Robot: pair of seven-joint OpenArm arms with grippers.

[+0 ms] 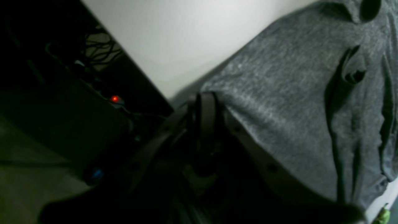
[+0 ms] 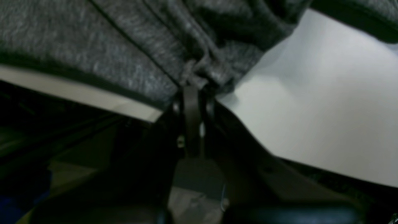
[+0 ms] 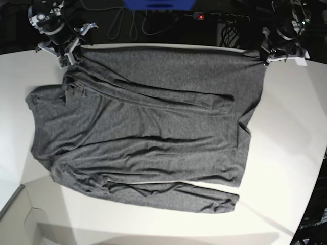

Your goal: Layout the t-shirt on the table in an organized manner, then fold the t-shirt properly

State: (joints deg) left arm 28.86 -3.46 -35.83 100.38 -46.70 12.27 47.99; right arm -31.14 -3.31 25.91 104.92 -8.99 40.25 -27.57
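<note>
Two grippers and one t-shirt are all you have to work with, plus one white tabletop.

From the left wrist view, your left gripper (image 1: 205,102) has its jaws shut on the hem edge of the t-shirt (image 1: 295,102). The cloth at the grip is held up above the tabletop (image 1: 174,40), right by its dark far edge. You hold it there, I think, so you can pull that side straight.

From the right wrist view, your right gripper (image 2: 192,90) has its jaws shut too, and a bunched bit of the t-shirt (image 2: 93,62) is pinched in them. The cloth puckers at the pinch. This grip also sits by the tabletop (image 2: 311,109) edge.

From the base view, the t-shirt (image 3: 148,127) is spread across the middle of the tabletop (image 3: 291,143), with its long side along the far edge. The left gripper (image 3: 265,57) holds one far corner and the right gripper (image 3: 69,53) holds the other. A fold runs across the upper part, and one sleeve lies along the near side. It looks mostly laid out, but folding is not yet done.
</note>
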